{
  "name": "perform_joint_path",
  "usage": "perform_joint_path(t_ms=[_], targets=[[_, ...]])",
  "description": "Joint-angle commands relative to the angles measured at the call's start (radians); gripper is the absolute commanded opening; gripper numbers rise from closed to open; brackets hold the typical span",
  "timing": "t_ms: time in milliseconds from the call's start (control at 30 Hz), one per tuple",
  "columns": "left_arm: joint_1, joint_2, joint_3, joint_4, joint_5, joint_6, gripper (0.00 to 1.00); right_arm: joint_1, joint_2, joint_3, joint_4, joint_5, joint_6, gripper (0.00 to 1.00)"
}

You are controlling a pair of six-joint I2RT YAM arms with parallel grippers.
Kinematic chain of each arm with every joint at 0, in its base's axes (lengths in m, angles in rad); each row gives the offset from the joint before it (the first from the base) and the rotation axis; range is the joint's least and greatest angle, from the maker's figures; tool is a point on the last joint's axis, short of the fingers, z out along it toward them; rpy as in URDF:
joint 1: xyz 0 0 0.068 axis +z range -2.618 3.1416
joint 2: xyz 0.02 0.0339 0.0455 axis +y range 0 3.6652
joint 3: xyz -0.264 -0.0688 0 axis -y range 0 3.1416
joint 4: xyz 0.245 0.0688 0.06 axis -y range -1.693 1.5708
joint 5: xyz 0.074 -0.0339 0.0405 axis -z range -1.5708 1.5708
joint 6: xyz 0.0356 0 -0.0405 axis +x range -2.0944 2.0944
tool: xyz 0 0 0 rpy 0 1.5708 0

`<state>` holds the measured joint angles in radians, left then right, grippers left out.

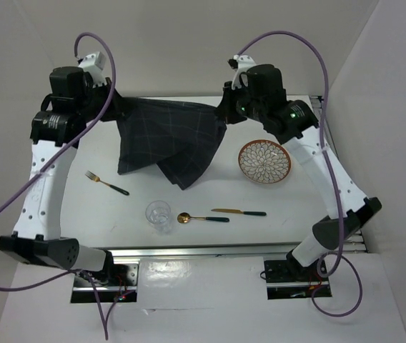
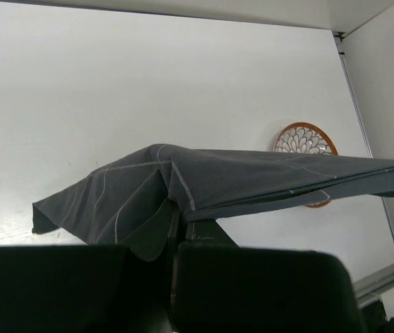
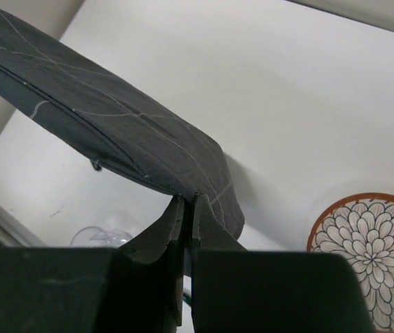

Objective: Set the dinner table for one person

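Above the far tabletop (image 1: 67,207), your arms reach forward, left tool (image 1: 119,108) and right tool (image 1: 224,108) each pinching the hanging cloth (image 1: 164,139).

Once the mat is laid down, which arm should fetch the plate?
Right. The plate lies on the right arm's side, near the right gripper; the left gripper sits across the mat from it.

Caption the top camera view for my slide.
Left claw and right claw, both shut, hold a dark grey checked cloth mat up over the large white tabletop.
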<state>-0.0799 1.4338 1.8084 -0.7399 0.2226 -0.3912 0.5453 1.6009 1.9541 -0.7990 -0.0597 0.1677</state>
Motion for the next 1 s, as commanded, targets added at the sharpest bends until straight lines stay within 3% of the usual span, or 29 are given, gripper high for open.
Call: perform_joint_path(t_ms=[0, 167, 267, 467, 633, 667, 700, 733, 767, 800, 833, 967], targets=[[0.028, -0.11, -0.017, -0.033, -0.114, 0.022, 0.0, -0.015, -0.136, -0.041, -0.014, 0.081, 0.012, 0.0], [0.028, -0.147, -0.015, -0.021, -0.124, 0.012, 0.0, -0.015, -0.197, -0.095, -0.023, 0.063, 0.033, 0.0], [0.028, -0.081, 0.049, 0.008, -0.134, 0.002, 0.0, -0.005, -0.197, -0.113, -0.003, 0.063, 0.033, 0.0], [0.028, 0.222, 0.264, 0.043, -0.169, -0.009, 0.0, -0.034, -0.067, -0.063, 0.029, 0.04, 0.033, 0.0], [0.014, 0.555, 0.599, 0.033, -0.178, -0.027, 0.0, -0.145, 0.103, -0.032, 0.083, -0.082, 0.033, 0.0], [0.014, 0.659, 0.642, 0.033, -0.193, -0.038, 0.06, -0.168, 0.129, -0.043, 0.115, -0.106, 0.048, 0.0], [0.014, 0.701, 0.707, 0.033, -0.193, -0.049, 0.23, -0.195, 0.154, -0.053, 0.133, -0.138, 0.059, 0.0], [0.014, 0.733, 0.727, 0.033, -0.193, -0.063, 0.44, -0.238, 0.207, -0.054, 0.151, -0.167, 0.082, 0.0], [0.014, 0.752, 0.727, 0.046, -0.209, -0.063, 0.79, -0.261, 0.237, -0.066, 0.182, -0.211, 0.096, 0.0], [0.014, 0.752, 0.718, 0.063, -0.209, -0.063, 0.9, -0.284, 0.269, -0.066, 0.191, -0.236, 0.108, 0.0], [0.014, 0.752, 0.677, 0.079, -0.23, -0.063, 0.99, -0.306, 0.306, -0.051, 0.192, -0.261, 0.13, 0.0], [0.014, 0.691, 0.589, 0.087, -0.25, -0.049, 0.98, -0.376, 0.522, 0.032, 0.178, -0.318, 0.15, 0.0]])
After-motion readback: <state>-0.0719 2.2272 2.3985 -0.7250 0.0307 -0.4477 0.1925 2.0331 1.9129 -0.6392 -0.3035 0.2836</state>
